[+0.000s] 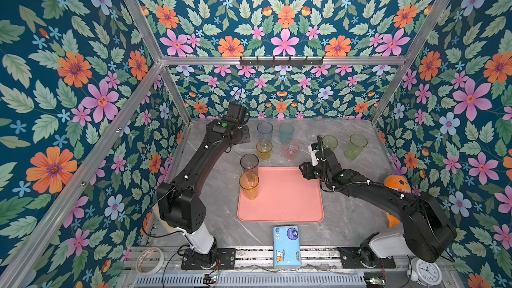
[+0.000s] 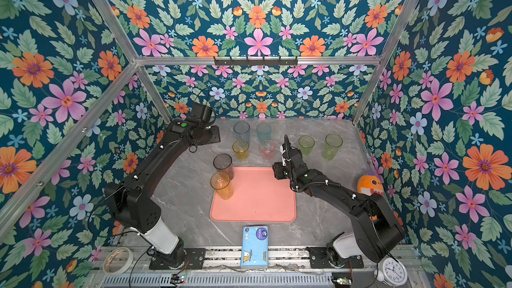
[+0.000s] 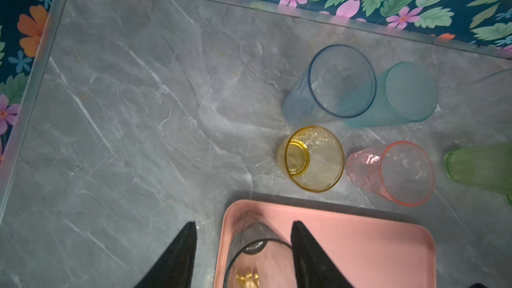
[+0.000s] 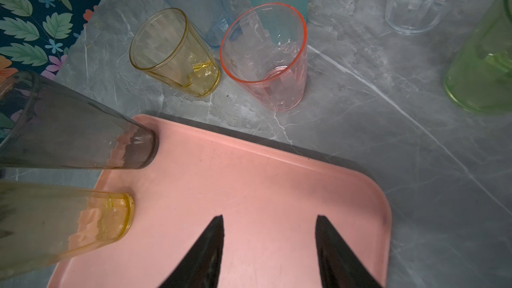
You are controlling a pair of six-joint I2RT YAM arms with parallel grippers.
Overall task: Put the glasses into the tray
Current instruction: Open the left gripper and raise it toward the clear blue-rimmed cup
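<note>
Over tray [image 4: 249, 175]: left gripper [image 3: 243, 223] spread astride smoky grey glass [image 3: 257, 245]; right gripper [image 4: 269, 216] spread, holding nothing.

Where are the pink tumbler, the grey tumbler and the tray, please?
pink tumbler [image 4: 264, 51]: right wrist view, inside wall.
grey tumbler [image 4: 74, 128]: right wrist view, side wall.
tray [image 4: 235, 178]: right wrist view, bare floor.

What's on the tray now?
Two tall glasses at the tray's left edge: smoky grey tumbler in the far corner, amber tumbler beside it. The rest is bare; the right arm hides the far right corner in both top views.
</note>
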